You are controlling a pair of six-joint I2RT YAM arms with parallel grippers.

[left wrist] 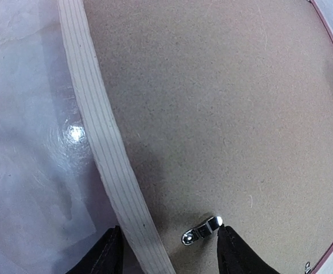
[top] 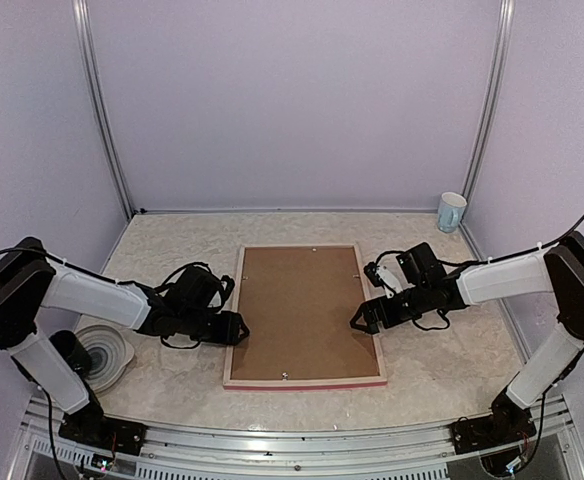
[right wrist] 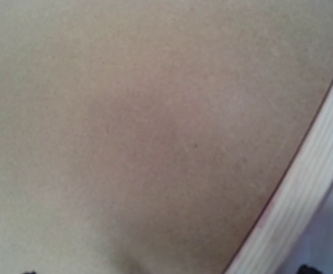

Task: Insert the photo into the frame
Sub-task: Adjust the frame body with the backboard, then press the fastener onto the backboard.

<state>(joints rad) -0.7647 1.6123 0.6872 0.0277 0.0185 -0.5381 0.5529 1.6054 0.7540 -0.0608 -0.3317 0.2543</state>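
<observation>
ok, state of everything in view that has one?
frame: flat on the table, back side up
backing board: seated in the frame
metal clip: lying over the backing board
left gripper: partly open, straddling the frame's left rail
right gripper: wide open, at the frame's right edge
mug: upright, far right corner
photo: not in view
</observation>
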